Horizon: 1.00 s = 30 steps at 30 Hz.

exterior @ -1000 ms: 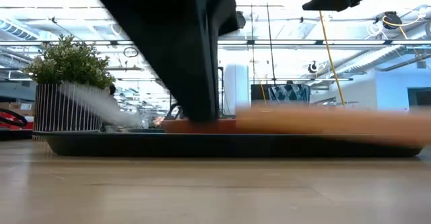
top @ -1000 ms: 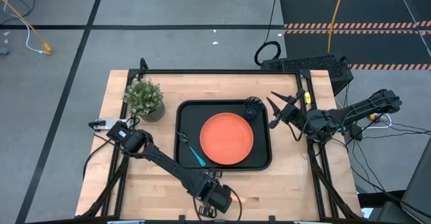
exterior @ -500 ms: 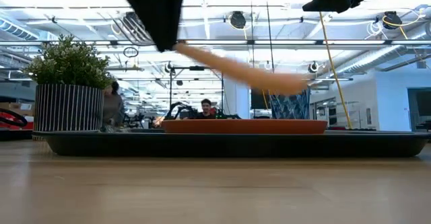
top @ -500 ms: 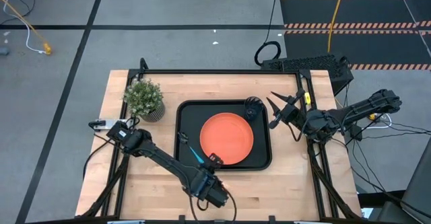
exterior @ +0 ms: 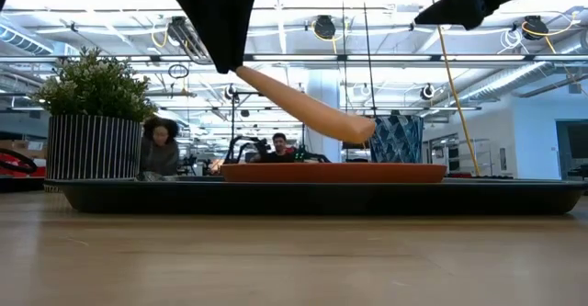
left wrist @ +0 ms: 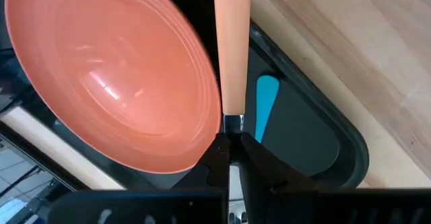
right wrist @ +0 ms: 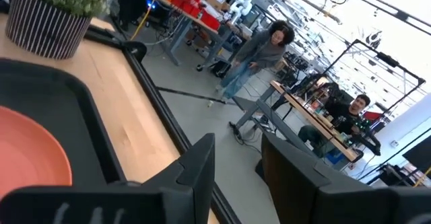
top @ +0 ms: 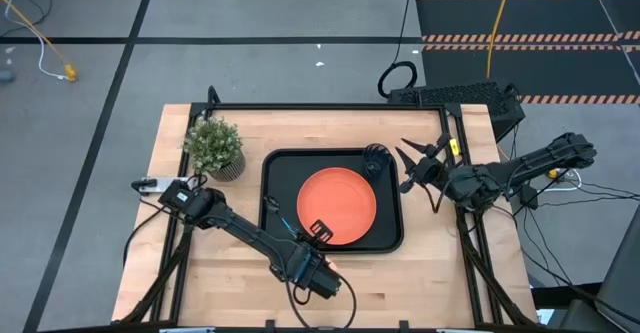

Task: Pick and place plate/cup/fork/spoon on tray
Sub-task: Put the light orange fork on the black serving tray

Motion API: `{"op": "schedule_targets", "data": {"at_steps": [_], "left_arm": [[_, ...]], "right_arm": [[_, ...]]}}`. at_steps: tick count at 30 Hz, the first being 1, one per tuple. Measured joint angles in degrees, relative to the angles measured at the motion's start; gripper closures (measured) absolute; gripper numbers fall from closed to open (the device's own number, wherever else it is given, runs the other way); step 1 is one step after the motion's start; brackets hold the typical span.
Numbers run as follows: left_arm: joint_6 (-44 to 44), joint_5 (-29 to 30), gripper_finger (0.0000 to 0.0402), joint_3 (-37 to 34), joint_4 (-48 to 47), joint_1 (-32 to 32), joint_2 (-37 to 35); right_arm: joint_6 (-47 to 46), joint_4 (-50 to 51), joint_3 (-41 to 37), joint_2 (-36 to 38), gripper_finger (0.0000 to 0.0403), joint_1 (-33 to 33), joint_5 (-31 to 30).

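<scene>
The black tray (top: 270, 188) holds the orange plate (top: 337, 203), the dark cup (top: 376, 161) at its far right corner, and the blue-handled spoon (top: 290, 229) at its near left. My left gripper (top: 320, 235) is over the plate's near rim and is shut on the fork (left wrist: 232, 49). The fork's tan handle sticks out ahead of the fingers, over the tray's near edge, beside the plate (left wrist: 108, 76) and the spoon's handle (left wrist: 266, 106). My right gripper (top: 413, 165) is open and empty, raised just right of the tray. My left gripper pinches the fork at its metal neck (left wrist: 232, 124), just behind the tan handle, between its two fingers. The tines show behind the fingers. The handle runs on forward in line with the fingers. In the low view the handle (exterior: 303, 104) slants down from the gripper, clear above the tray.
A potted green plant (top: 214, 148) stands on the table at the tray's far left corner. Bare wood lies in front of the tray (top: 380, 283) and to its left. People show in the room beyond the table.
My left gripper has gone from near the table's near edge toward the far edge, up to the tray's near side, and has risen. The fork has been lifted clear of the table and carried along; its handle now slants above the tray's near edge.
</scene>
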State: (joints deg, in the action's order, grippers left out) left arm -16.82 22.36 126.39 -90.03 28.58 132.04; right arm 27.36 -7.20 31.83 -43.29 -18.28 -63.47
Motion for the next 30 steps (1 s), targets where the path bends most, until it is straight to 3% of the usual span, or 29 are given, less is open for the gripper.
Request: {"op": "schedule_targets", "data": {"at_steps": [6,12,17,20,24,30], "left_arm": [[1.39,-2.13,0.0390,0.00,0.86,0.04,-3.36],[-3.27,-4.21,0.0390,0.00,15.55,0.43,-9.55],[-7.63,-6.08,0.0390,-1.43,13.39,-0.43,-12.57],[-9.12,-10.85,0.0390,-6.22,17.36,-1.45,-14.44],[-10.74,-17.11,0.0390,-16.97,34.68,-1.77,-19.14],[-10.76,-18.50,0.0390,-33.08,55.30,-2.16,-27.16]], "right_arm": [[-3.30,3.75,0.00,0.07,0.0289,0.00,-1.28],[-5.59,5.27,0.00,0.50,0.0289,0.00,-1.26],[-5.38,1.91,0.00,0.66,0.0289,0.00,-1.16],[-4.94,-0.19,0.00,0.66,0.0289,0.00,-1.06],[-2.28,-3.80,0.00,0.66,0.0289,0.00,-1.04],[-0.97,-4.81,0.00,0.66,0.0289,0.02,-1.04]]}}
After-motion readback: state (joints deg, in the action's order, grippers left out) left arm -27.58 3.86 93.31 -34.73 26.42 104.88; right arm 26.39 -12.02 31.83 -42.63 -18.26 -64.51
